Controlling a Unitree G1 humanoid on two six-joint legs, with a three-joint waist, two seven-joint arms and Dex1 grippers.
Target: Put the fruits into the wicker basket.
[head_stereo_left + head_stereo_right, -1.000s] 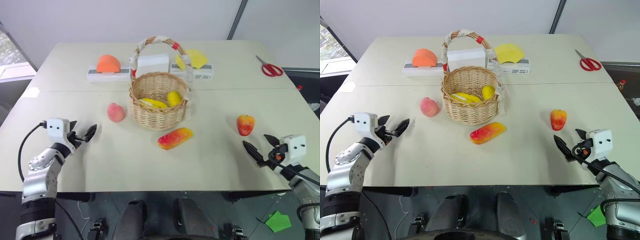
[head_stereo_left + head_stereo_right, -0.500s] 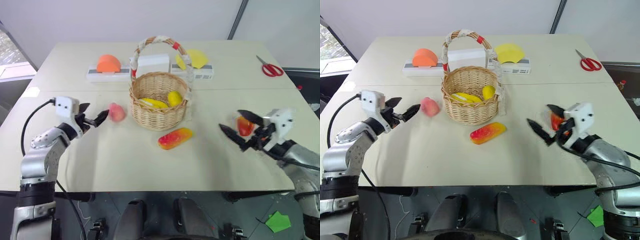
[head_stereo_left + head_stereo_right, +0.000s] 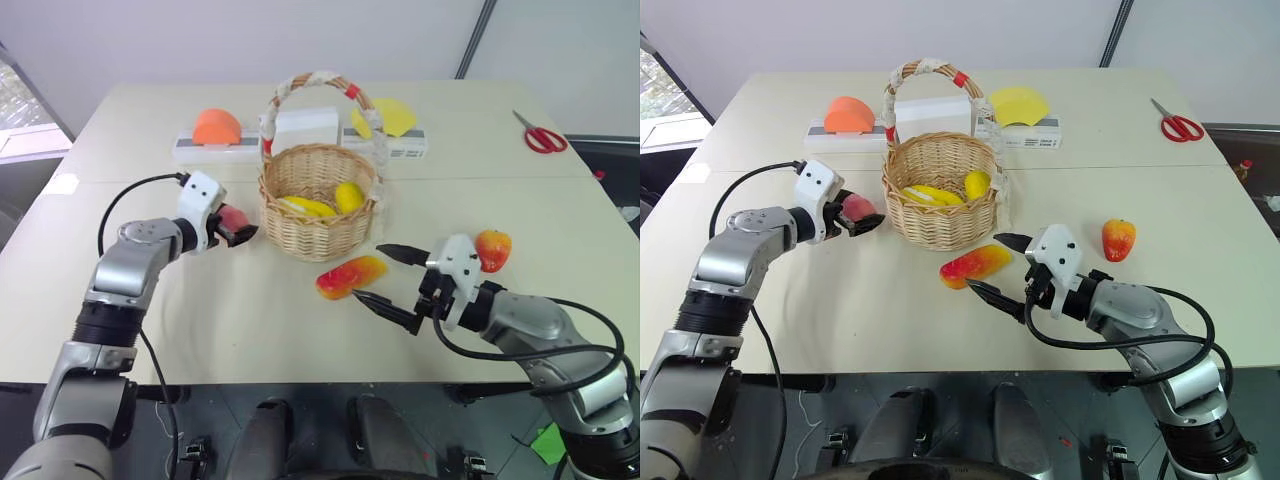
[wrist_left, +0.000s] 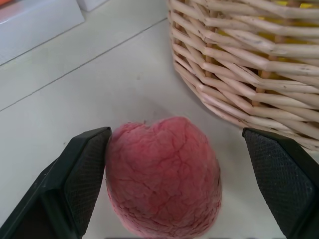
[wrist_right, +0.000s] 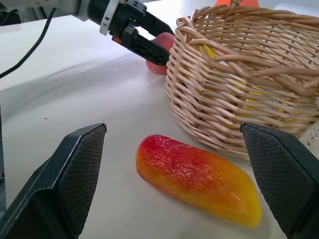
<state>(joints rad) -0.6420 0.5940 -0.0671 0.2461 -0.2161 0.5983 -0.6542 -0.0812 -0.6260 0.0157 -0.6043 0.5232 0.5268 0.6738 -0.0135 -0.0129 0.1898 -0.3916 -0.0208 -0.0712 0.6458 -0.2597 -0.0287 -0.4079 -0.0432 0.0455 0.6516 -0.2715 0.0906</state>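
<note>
Fingers of the left gripper (image 4: 172,174) stand apart around the peach (image 4: 162,174), which sits on the desk (image 3: 200,320) just left of the wicker basket (image 3: 318,200); one finger touches its side, the other is clear. Right gripper (image 3: 385,277) fingers spread wide, the mango (image 5: 197,177) lying between them, untouched, near the basket. Apple-like fruit (image 3: 491,249) rests farther right.

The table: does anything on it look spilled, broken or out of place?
Nothing looks spilled or damaged. The round woven wicker basket stands upright, holding yellow fruit. The only stray item is a pair of red-handled scissors at the cream table's far right corner.
</note>
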